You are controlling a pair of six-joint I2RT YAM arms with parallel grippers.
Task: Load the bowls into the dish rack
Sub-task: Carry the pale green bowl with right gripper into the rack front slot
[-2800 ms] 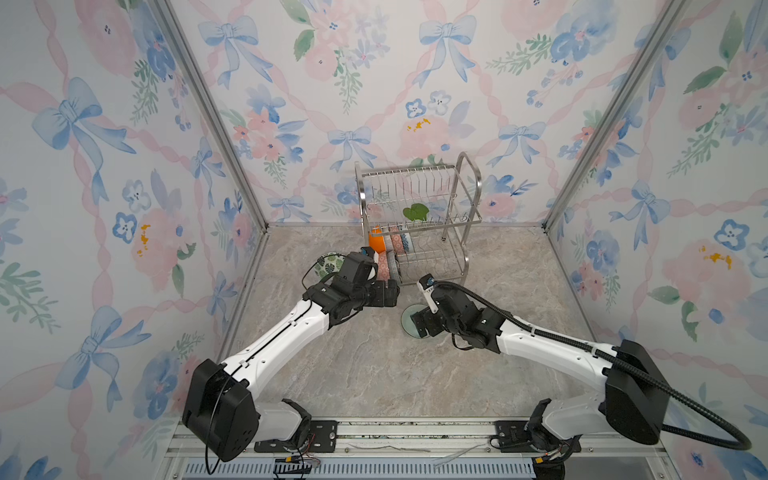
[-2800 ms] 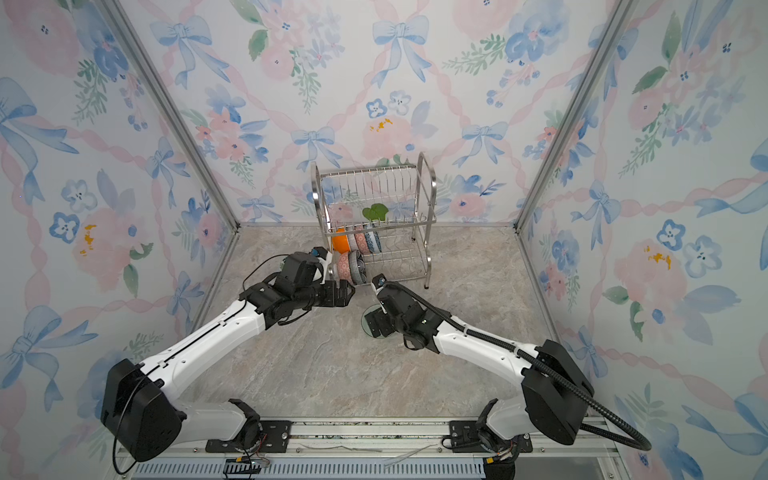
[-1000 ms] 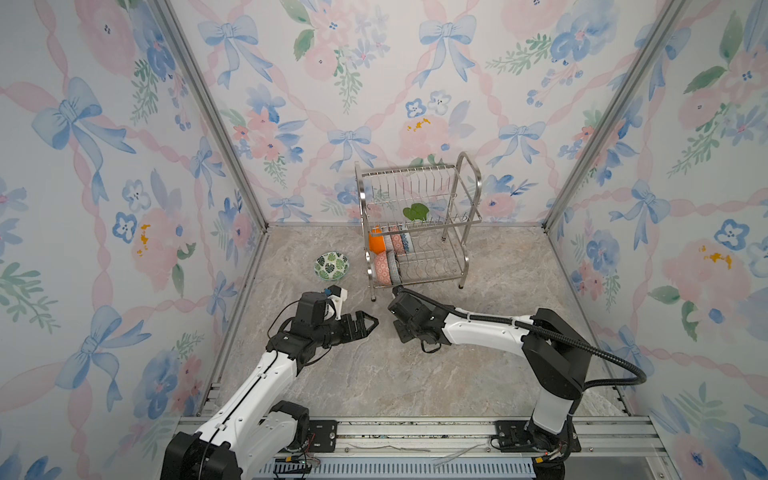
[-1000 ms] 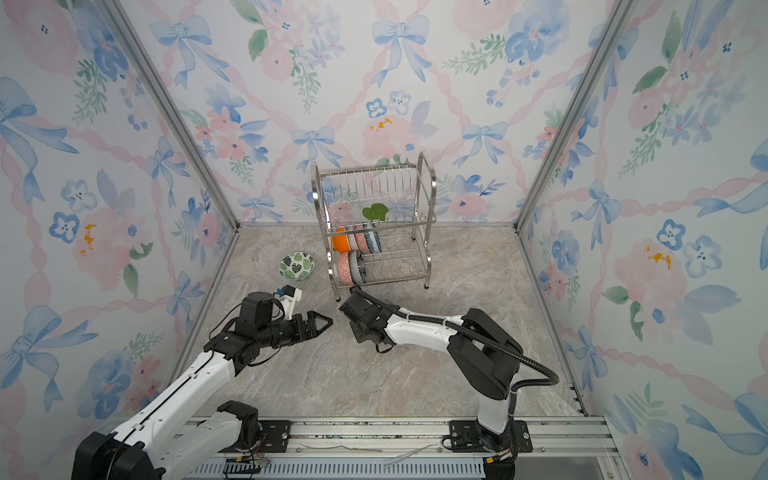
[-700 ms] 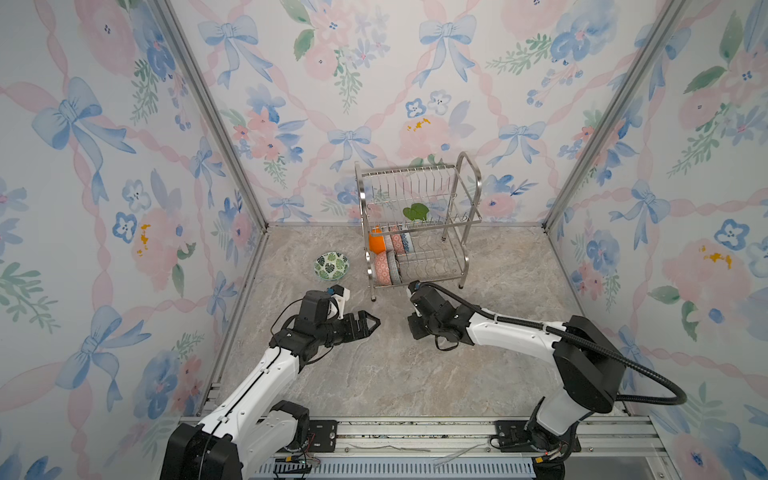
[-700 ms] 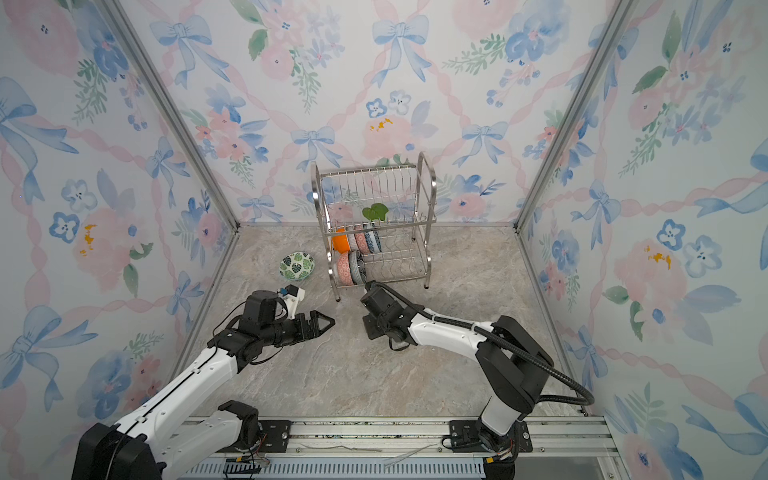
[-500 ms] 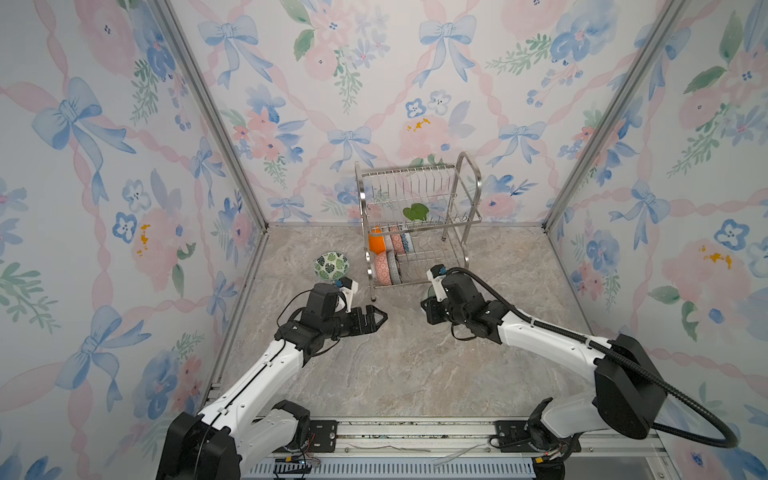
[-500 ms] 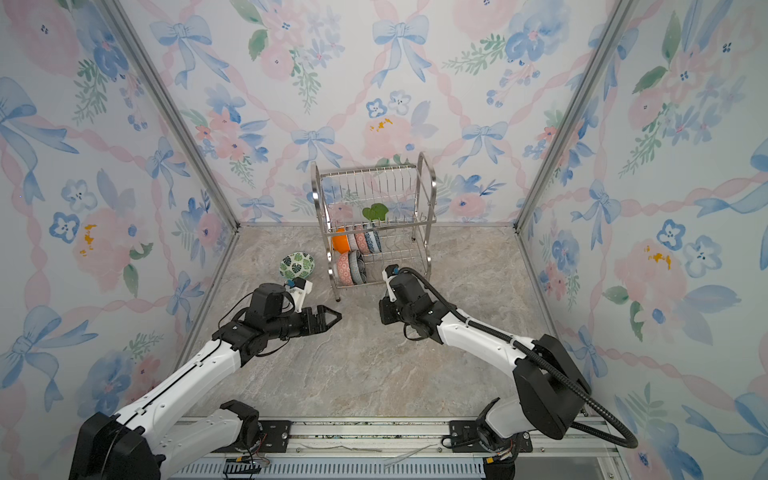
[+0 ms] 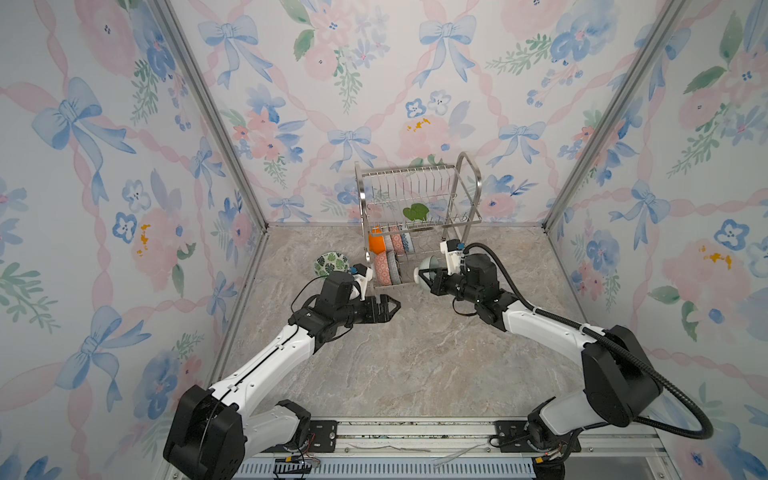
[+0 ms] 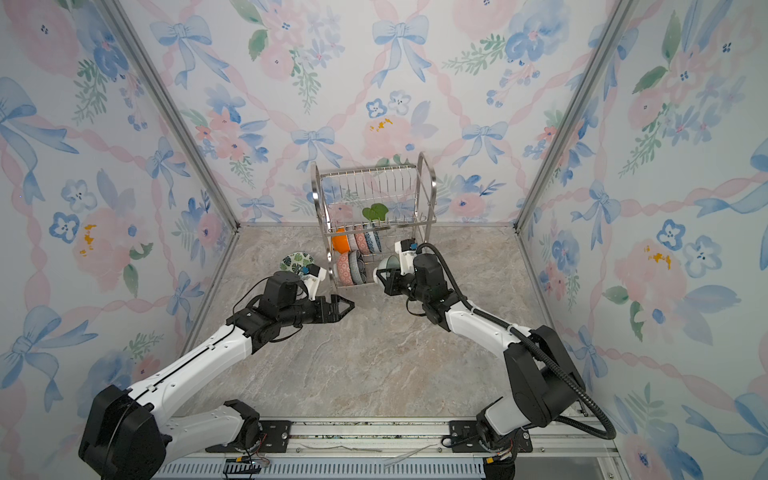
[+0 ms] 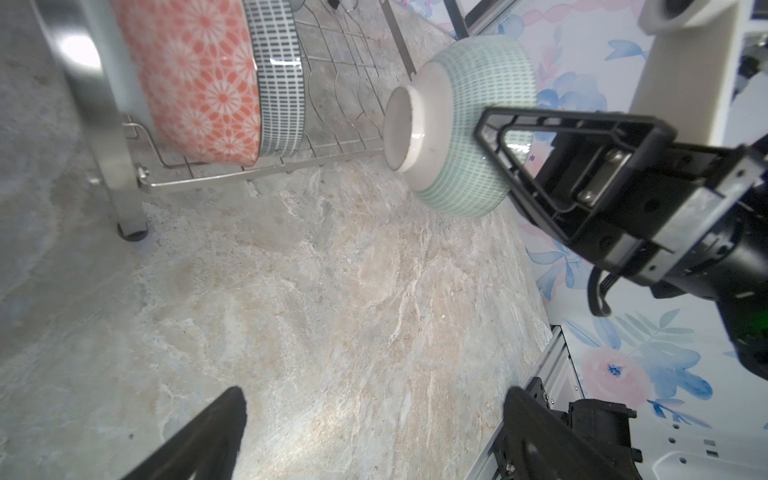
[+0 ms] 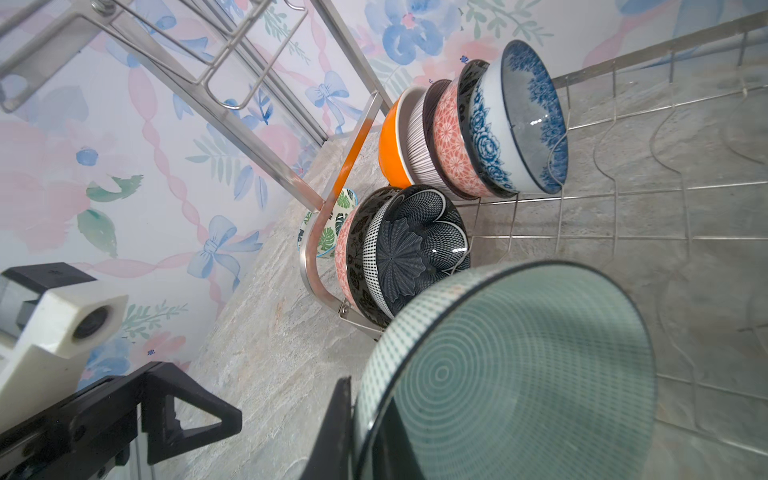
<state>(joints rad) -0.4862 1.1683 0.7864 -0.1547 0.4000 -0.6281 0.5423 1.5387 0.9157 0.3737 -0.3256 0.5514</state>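
My right gripper [image 9: 428,280] is shut on the rim of a pale green bowl [image 9: 427,268], one finger outside and one inside. It holds the bowl on its side in front of the dish rack [image 9: 473,183], at the lower tier's open right part. The left wrist view shows the bowl's foot [image 11: 399,124] facing the rack. Several bowls stand on edge in the rack's left part, among them an orange one [image 12: 395,145] and a blue-white floral one [image 12: 523,124]. My left gripper [image 9: 392,305] hangs open and empty over the floor. A green-leaf bowl [image 9: 331,264] lies on the table left of the rack.
The steel rack stands against the back wall, with its leg [image 11: 131,224] and lower front wire close to the held bowl. Flowered walls close in both sides. A metal rail [image 9: 415,432] runs along the front edge behind both arm bases.
My right gripper has carried the green bowl up from the floor and back toward the rack's lower tier. The open left gripper has drawn back from the rack and come partway toward it again.
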